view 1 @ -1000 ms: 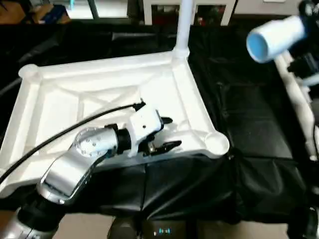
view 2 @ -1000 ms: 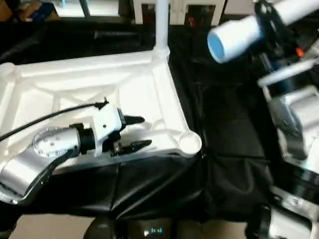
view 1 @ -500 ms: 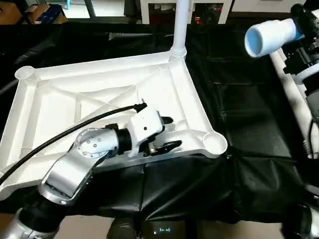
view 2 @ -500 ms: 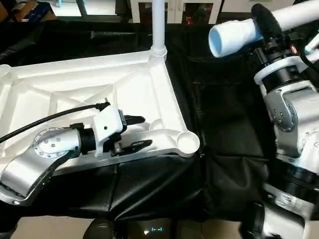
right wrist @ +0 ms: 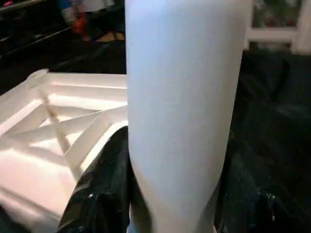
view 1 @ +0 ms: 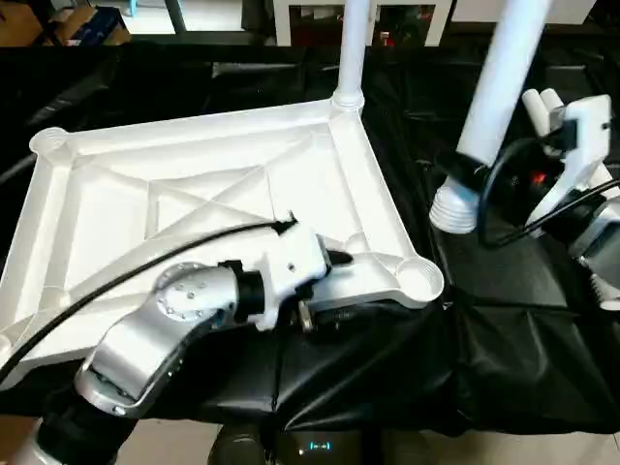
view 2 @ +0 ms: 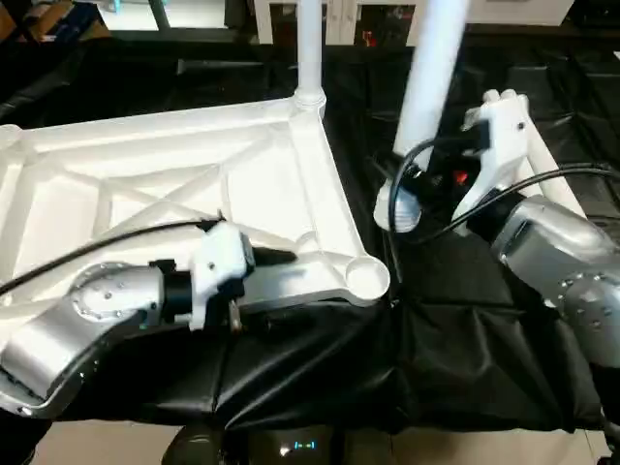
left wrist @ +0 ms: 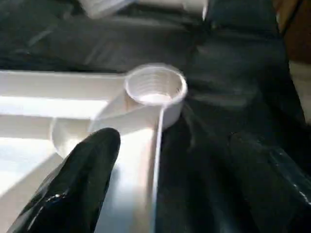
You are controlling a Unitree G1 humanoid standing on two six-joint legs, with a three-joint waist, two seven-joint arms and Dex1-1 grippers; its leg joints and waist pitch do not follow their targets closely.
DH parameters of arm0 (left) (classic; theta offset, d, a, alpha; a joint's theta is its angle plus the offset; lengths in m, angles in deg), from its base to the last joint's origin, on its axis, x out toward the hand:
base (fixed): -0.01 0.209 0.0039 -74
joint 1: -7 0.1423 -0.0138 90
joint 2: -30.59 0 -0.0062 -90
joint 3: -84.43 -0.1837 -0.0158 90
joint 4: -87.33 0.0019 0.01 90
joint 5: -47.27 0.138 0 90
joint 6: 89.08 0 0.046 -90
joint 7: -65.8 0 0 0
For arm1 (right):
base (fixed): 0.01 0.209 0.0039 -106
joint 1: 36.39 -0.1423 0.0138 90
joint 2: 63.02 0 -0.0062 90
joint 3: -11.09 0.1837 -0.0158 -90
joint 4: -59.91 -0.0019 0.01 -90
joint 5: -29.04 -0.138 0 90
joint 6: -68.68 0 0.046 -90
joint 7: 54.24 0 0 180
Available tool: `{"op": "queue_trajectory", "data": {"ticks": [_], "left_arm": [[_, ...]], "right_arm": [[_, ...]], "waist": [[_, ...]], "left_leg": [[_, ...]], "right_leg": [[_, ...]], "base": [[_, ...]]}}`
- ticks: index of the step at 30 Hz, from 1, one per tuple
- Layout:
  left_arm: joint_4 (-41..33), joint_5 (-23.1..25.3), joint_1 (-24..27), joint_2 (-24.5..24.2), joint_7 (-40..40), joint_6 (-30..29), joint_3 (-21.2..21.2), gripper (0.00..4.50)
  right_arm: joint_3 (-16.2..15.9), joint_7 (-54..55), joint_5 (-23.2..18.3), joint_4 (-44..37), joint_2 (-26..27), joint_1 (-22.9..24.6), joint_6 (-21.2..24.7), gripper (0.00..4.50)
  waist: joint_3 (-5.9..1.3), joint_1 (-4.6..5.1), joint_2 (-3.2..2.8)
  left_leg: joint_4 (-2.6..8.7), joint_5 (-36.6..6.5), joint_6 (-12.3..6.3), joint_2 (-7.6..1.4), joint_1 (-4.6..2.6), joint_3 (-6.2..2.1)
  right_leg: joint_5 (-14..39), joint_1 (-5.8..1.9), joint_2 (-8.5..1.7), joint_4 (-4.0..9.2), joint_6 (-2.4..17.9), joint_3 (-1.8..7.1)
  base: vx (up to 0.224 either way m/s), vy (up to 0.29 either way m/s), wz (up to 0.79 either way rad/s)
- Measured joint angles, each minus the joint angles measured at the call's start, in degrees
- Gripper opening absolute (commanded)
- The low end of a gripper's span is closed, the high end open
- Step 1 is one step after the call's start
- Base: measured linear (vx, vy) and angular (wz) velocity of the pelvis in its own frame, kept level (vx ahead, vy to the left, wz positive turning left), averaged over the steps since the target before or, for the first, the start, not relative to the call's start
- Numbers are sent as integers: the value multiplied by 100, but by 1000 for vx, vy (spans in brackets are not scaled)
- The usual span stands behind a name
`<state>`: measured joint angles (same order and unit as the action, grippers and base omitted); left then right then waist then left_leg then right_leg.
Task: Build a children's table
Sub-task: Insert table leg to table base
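The children's table top (view 1: 194, 194) lies underside up, its X ribs showing. One white leg (view 1: 351, 48) stands in the far right corner socket. My right gripper (view 2: 418, 179) is shut on a second leg (view 1: 494, 87), which it holds nearly upright with its threaded end (view 1: 453, 208) down. That end hangs just right of the table top, beyond the empty near right socket (view 1: 418, 279). My left gripper (view 1: 334, 288) is open and straddles the near rim beside that socket (left wrist: 155, 90), one finger (left wrist: 92, 165) inside and the other outside.
A black cloth (view 1: 504, 320) covers the work surface and hangs over its front edge. A black cable (view 1: 145, 276) runs from my left wrist across the table top. White furniture (view 1: 291, 15) and a cardboard box (view 1: 87, 24) stand at the back.
My right arm has swung the held leg from pointing at the camera to nearly upright, threaded end down, closer to the table top. My left gripper's jaws stand wider and sit nearer the corner socket.
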<state>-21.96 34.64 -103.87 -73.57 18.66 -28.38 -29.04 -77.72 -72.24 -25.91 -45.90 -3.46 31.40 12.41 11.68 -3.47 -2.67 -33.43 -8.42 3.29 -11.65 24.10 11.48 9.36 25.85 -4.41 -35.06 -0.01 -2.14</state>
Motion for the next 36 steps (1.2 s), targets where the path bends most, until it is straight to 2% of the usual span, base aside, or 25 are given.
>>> {"op": "queue_trajectory", "data": {"ticks": [2, 5, 16, 22, 23, 36], "left_arm": [[175, 169, 2, -51, 6, 24, -76, 400], [230, 339, -8, -56, 47, 47, -165, 362], [546, 893, -149, 10, 259, 181, -368, 277], [624, 1008, -166, 45, 282, 303, -408, 240], [640, 1016, -166, 45, 283, 330, -411, 222], [668, 1424, -168, -122, 155, 618, -580, 133]], "right_arm": [[-96, -198, 186, -85, 30, 87, -122, 186], [-171, -388, 399, -136, 124, 218, -302, 186], [-105, -846, 722, -207, 580, 723, -769, 186], [204, -1006, 522, -188, 799, 937, -854, 186], [220, -1034, 524, -167, 804, 968, -883, 186], [396, -1249, 737, -139, 971, 1068, -921, 186]], "waist": [[0, 5, 0], [0, 5, 0], [-1, 9, -3], [-5, 12, -9], [-5, 13, -9], [-37, 51, -59]], "left_leg": [[-1, 0, -1, 0, 0, 0], [-6, 0, -2, 0, 1, 0], [-14, 0, -2, -2, -1, -1], [-18, 0, -3, -1, -5, -1], [-18, 0, -3, -1, -6, -1], [-17, 1, -2, -1, -11, -3]], "right_leg": [[-1, 0, 0, 0, 1, 1], [-4, -1, 0, -1, 6, 2], [-11, -4, 0, -5, 16, 2], [-17, -8, -1, -5, 25, 2], [-18, -9, -1, -5, 26, 2], [-29, -10, 0, -5, 25, 2]], "base": [[0, 0, 0], [0, 0, 0], [0, 0, 0], [0, 0, 0], [0, 0, 0], [0, 0, 0]]}}
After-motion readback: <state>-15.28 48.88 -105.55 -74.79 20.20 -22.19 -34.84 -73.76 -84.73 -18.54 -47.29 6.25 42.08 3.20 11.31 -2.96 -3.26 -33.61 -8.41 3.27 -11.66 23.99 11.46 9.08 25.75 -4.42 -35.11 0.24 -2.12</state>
